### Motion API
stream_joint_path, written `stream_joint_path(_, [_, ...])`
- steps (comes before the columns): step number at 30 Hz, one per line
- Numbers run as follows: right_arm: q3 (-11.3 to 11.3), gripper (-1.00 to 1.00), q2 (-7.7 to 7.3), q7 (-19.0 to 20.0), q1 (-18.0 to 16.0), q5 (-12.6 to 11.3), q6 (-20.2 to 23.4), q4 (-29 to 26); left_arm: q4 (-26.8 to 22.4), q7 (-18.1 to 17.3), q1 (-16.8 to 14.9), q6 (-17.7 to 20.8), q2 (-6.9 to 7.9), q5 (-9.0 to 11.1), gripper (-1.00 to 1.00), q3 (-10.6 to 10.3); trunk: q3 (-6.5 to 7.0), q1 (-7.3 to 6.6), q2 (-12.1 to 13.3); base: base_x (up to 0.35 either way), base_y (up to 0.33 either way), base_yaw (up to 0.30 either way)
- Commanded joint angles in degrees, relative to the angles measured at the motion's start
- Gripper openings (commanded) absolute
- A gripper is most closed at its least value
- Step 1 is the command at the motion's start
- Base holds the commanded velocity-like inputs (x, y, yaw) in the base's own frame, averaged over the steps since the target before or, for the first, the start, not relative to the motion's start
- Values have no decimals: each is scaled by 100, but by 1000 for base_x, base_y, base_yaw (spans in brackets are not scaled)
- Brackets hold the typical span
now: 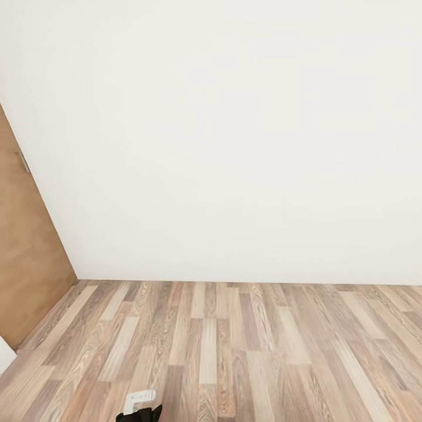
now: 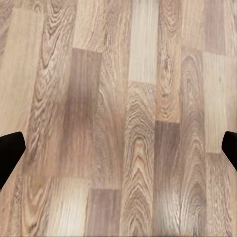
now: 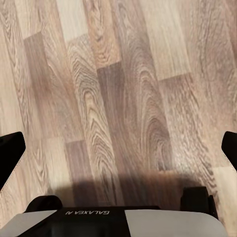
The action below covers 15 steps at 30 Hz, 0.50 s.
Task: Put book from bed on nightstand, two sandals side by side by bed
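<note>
I face a bare corner of the bedroom: a white wall (image 1: pixel 234 146) above wood-plank floor (image 1: pixel 234 351). The book, the bed, the nightstand and the two sandals are out of view. My left gripper (image 2: pixel 118 153) hangs over bare floor planks, its black fingertips (image 2: pixel 10 153) far apart at the picture's edges, open and holding nothing. My right gripper (image 3: pixel 118 153) is also open over bare floor, its fingertips (image 3: pixel 11 153) wide apart, with nothing between them.
A plain brown wooden door (image 1: pixel 26 252) stands along the left side. A small white and black part of the robot (image 1: pixel 140 405) pokes in at the head view's lower edge. The robot's grey base (image 3: pixel 118 222) shows in the right wrist view.
</note>
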Motion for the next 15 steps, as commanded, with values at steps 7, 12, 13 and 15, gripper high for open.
stream_joint_path(7, [-4, 100, -2, 28, -10, -53, -3, 24, 7, -41, -4, -6, 1, 32, 100, 34, -6, 3, -3, 331, 0, -33])
stream_joint_path(12, [-4, 100, -2, 28, -10, -53, -3, 25, 7, -41, -4, -6, 1, 32, 100, 34, -6, 3, -3, 331, 0, -2])
stream_joint_path(13, [-4, 100, -2, 28, -10, -53, -3, 24, 7, -41, -4, -6, 1, 32, 100, 34, -6, 3, -3, 331, 0, 0])
stream_joint_path(15, [-4, 100, -2, 28, -10, -53, -3, 24, 7, -41, -4, -6, 1, 32, 100, 34, -6, 3, -3, 331, 0, 0])
